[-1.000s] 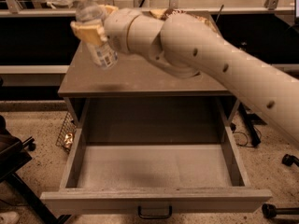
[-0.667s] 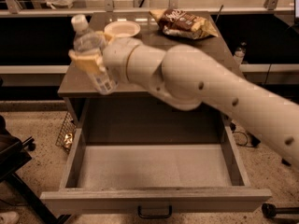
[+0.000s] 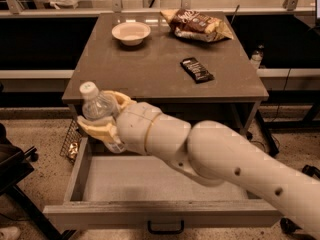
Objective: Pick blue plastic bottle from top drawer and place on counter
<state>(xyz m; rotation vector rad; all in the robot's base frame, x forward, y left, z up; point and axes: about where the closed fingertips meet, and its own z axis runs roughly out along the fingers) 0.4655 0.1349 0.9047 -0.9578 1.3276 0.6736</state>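
The blue plastic bottle (image 3: pixel 96 105) is clear with a white cap, upright and slightly tilted. My gripper (image 3: pixel 105 115) is shut on its middle, holding it in the air over the left end of the open top drawer (image 3: pixel 150 184), just in front of the counter's (image 3: pixel 150 69) front left corner. The drawer's pale floor shows nothing on it where visible; my arm hides its right part. The dark handle shows on the front panel.
On the counter stand a white bowl (image 3: pixel 131 32) at the back left, a chip bag (image 3: pixel 197 24) at the back right and a dark snack bar (image 3: pixel 197 69) right of centre. A wire basket (image 3: pixel 70 143) sits on the floor left of the drawer.
My arm has drawn back toward the camera and down, carrying the bottle from over the counter's left side to in front of its front left corner.
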